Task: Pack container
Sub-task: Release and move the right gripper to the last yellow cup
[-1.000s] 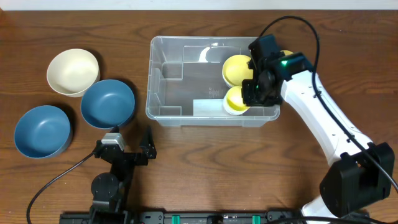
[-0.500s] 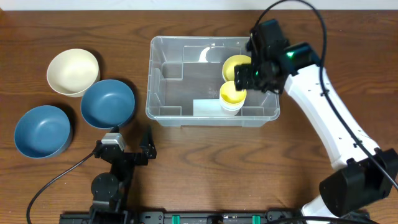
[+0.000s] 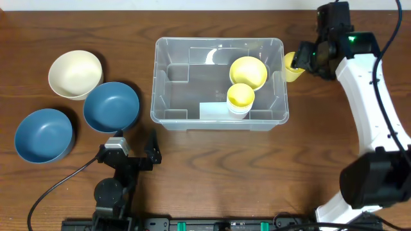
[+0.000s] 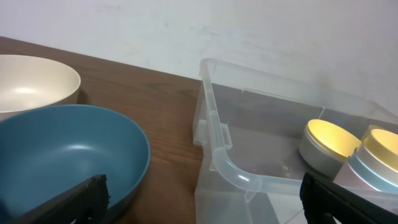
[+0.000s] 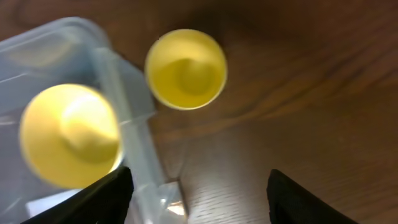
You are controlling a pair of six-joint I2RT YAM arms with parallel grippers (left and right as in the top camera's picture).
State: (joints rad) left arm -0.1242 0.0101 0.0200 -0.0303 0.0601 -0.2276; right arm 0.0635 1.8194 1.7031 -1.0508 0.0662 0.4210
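Observation:
The container (image 3: 172, 83) is a large clear plastic bin in the middle of the table. Inside it on the right lie a yellow bowl (image 3: 248, 72) and a small yellow cup (image 3: 241, 96). Another yellow cup (image 3: 291, 69) stands upright on the wood just right of the bin, also seen from above in the right wrist view (image 5: 185, 68). My right gripper (image 3: 303, 59) hovers over that cup, open and empty (image 5: 199, 200). My left gripper (image 3: 136, 142) rests open near the front edge, facing the container's left corner (image 4: 214, 127).
Left of the bin sit a cream bowl (image 3: 75, 74) and two blue bowls (image 3: 111, 106) (image 3: 43, 134). The nearer blue bowl (image 4: 62, 155) fills the left of the left wrist view. Bare wood lies right of the bin.
My right gripper let go of the small yellow cup inside the bin, rose out and swung right to above the cup on the table. The left arm stayed still.

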